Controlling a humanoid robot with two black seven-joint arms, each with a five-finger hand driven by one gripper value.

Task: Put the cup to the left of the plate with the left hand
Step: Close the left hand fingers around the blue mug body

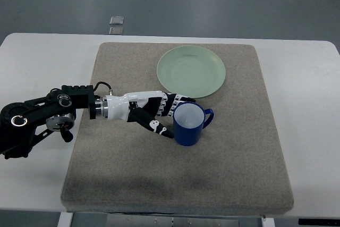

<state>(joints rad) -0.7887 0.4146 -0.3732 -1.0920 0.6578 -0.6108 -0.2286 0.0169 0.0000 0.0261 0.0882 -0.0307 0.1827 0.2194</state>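
A blue cup (189,126) with its handle pointing right stands upright on the beige mat (175,179), just below the pale green plate (191,71). My left hand (171,115) reaches in from the left and sits against the cup's left side. Its fingers (179,100) spread out behind the rim and the thumb (159,128) lies low by the cup's left wall. The hand is open and does not close on the cup. My right arm is out of view.
The mat lies on a white table (308,89). Bare mat stretches left of the plate (127,67) and along the front. Two small grey squares (116,25) lie on the floor beyond the table's far edge.
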